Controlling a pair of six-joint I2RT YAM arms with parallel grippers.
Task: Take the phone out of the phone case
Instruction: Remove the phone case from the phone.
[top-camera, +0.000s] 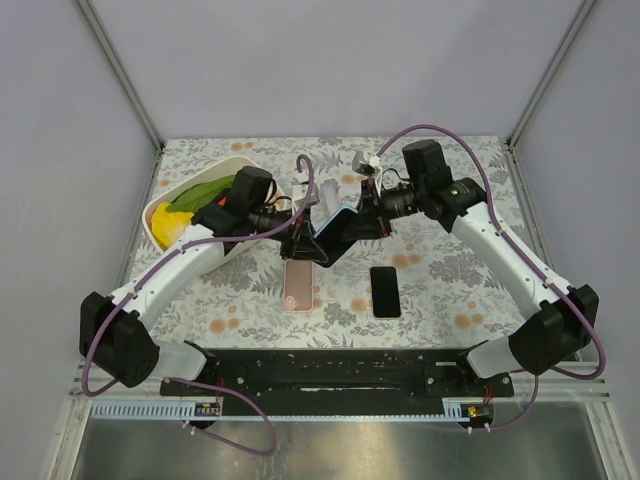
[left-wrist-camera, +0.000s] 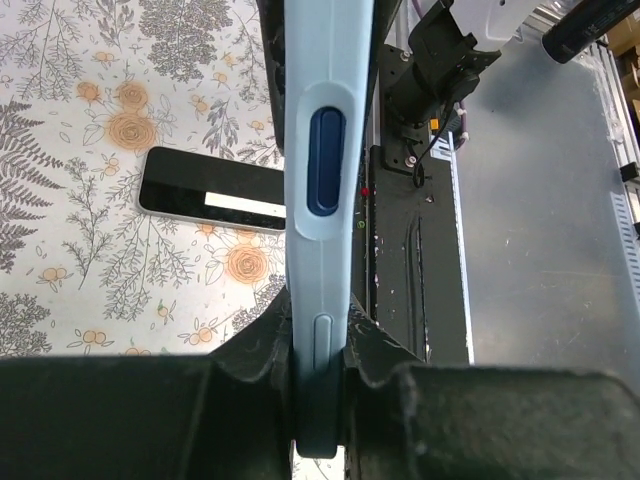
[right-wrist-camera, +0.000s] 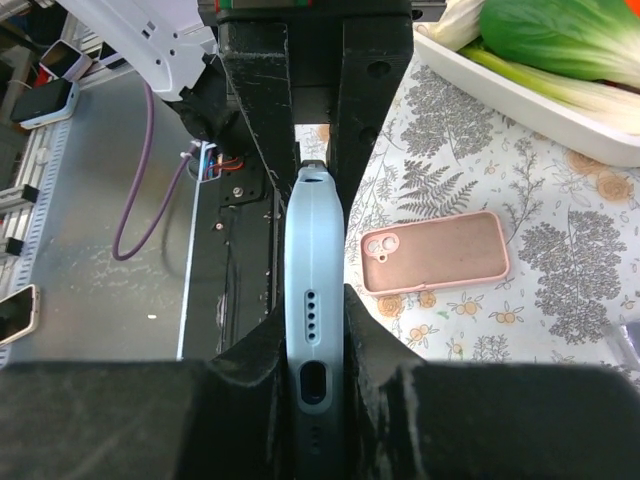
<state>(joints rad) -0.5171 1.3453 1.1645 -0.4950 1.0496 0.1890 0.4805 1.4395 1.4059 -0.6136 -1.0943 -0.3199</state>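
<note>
While raised off the table (top-camera: 450, 270) at mid-scene, clenched edge-on at both ends: blue case (top-camera: 340, 226), left end in left gripper (left-wrist-camera: 320, 345), right end in right gripper (right-wrist-camera: 316, 320). Lying just nearer: pink case (top-camera: 298, 287) left, black phone (top-camera: 385, 291) right.

Probably a lab: grey partition walls (top-camera: 330, 60), aluminium frame posts (top-camera: 118, 70).

Pale blue phone case (right-wrist-camera: 313, 250), pink case (top-camera: 299, 285), black phone (top-camera: 386, 291), grey-and-orange floral tabletop (top-camera: 455, 275).
</note>
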